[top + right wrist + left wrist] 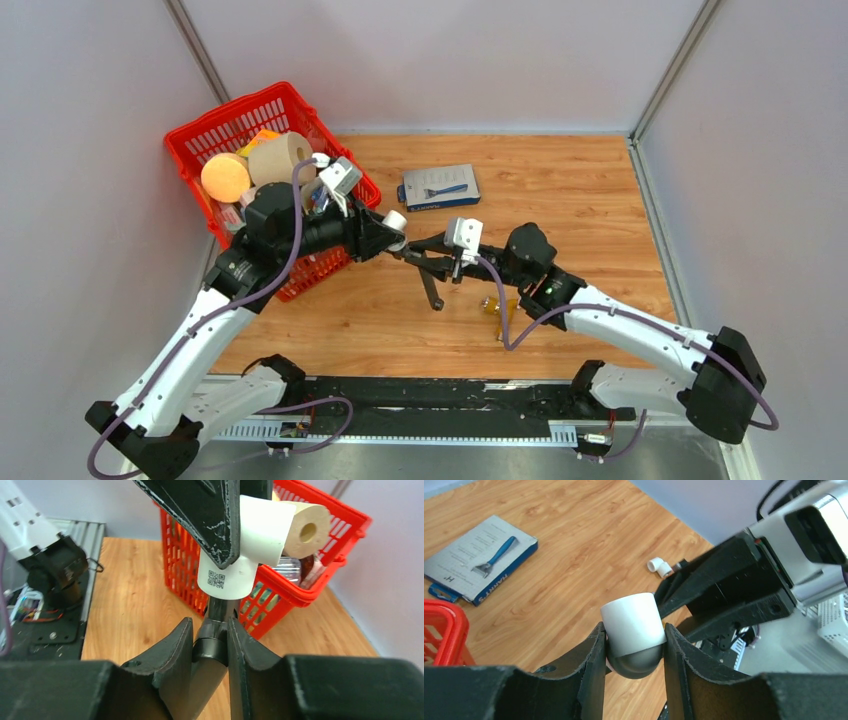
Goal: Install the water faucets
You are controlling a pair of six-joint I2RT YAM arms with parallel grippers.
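table [600, 200]: wood | on it: red basket [230, 105]; razor box [440, 187]; white elbow fitting [659, 566]

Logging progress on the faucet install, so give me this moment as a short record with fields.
left pincer: shut on white elbow fitting, held off the table
right pincer: shut on water faucet, gripping its dark tube
joint: tube end at the fitting's lower opening; how deep it sits cannot be told
on table: spare white fitting, razor box
far left: red basket, filled with items
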